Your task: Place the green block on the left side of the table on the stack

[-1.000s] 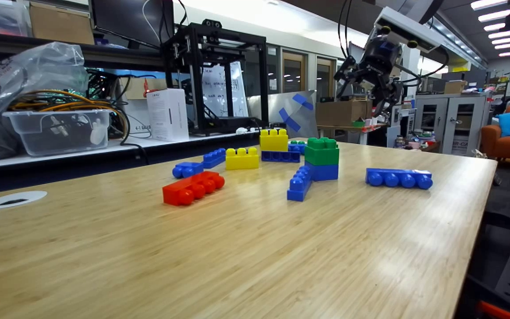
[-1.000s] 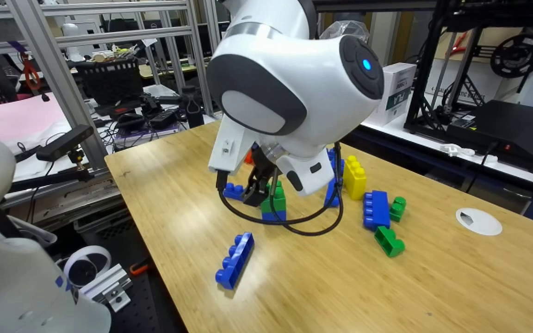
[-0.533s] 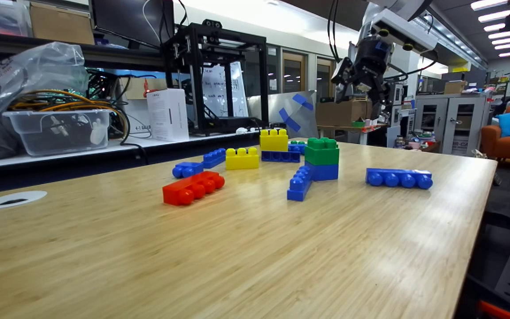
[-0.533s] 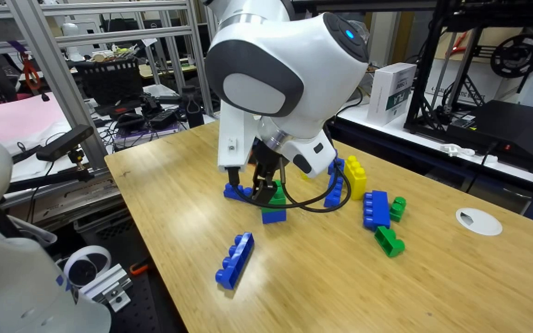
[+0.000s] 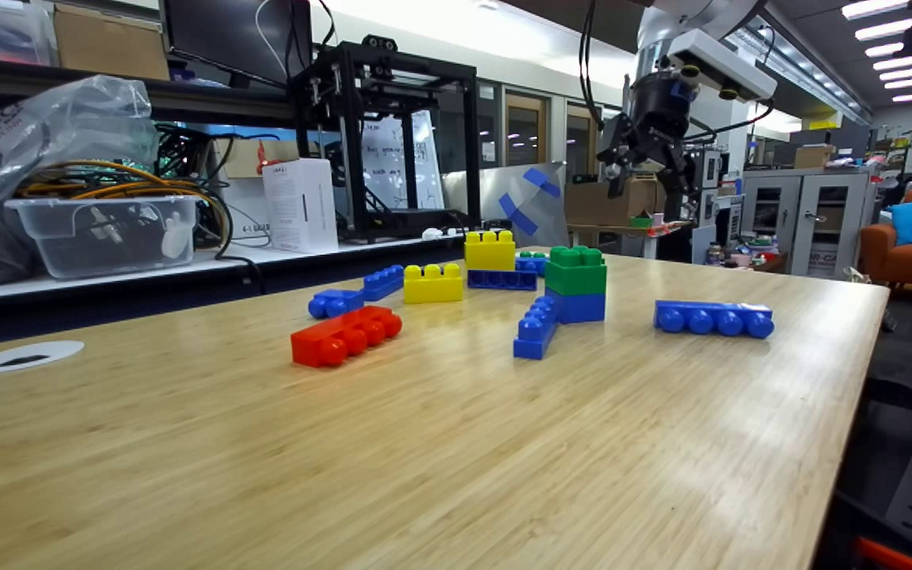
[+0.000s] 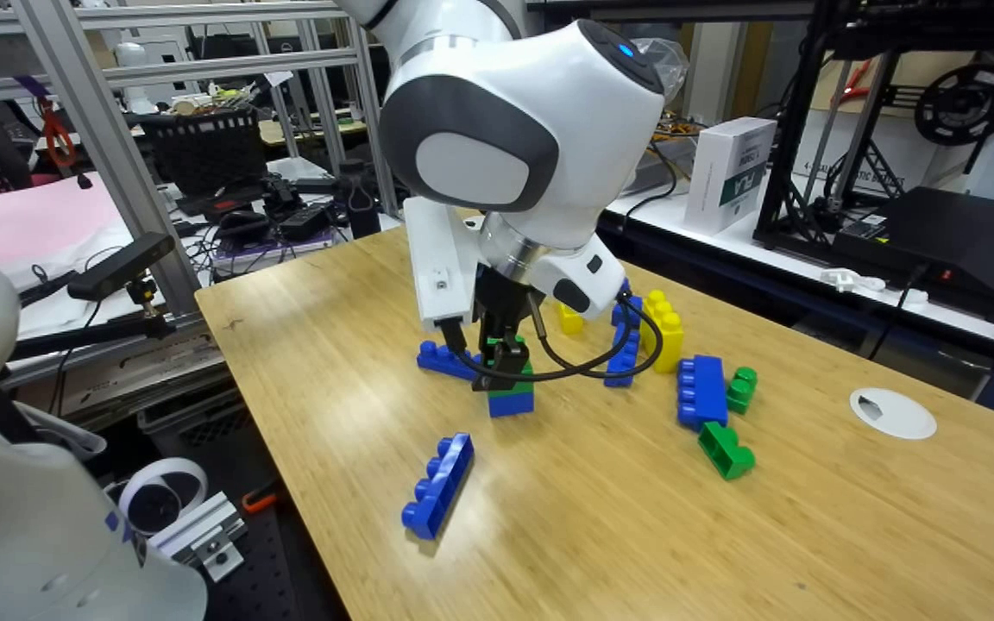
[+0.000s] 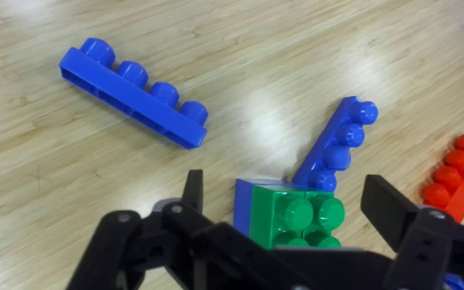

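The stack (image 5: 575, 279) stands upright on the light-wood table (image 5: 424, 451): a blue base with a studded green top. It also shows in the wrist view (image 7: 261, 215) and partly hidden in an exterior view (image 6: 512, 403). My gripper (image 5: 646, 198) is open and empty, fingers pointing down, above table height. In the wrist view the spread fingers (image 7: 282, 181) frame the stack from above, apart from it. Two small green bricks (image 6: 740, 390) (image 6: 726, 450) lie beside a blue brick (image 6: 704, 392). A loose green block as large as the red brick (image 5: 345, 336) does not show.
A blue brick (image 7: 316, 159) lies against the stack's base. Another blue brick (image 6: 438, 485) lies on its side nearby. Yellow bricks (image 5: 490, 252) (image 5: 433, 285) and more blue bricks lie farther along. A white disc (image 6: 892, 414) is set in the tabletop.
My gripper has turned to point more nearly straight down and shifted a little; the arm's wrist has moved left in an exterior view. The bricks have not moved.
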Tool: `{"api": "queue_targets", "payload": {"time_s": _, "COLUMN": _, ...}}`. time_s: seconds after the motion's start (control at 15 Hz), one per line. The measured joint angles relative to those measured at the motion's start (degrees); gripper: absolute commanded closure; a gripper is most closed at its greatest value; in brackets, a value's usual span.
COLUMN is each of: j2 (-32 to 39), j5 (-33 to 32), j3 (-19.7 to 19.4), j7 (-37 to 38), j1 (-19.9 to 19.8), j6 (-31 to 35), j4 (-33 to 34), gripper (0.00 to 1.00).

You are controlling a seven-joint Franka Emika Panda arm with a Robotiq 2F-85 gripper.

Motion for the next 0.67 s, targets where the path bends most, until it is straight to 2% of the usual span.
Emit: {"api": "queue_targets", "payload": {"time_s": 0.67, "j2": -0.91, "j5": -4.95, "j3": 1.01, "j7": -1.32, "j1": 1.05, "j6": 6.09, "j4": -3.50, "gripper": 0.00}}
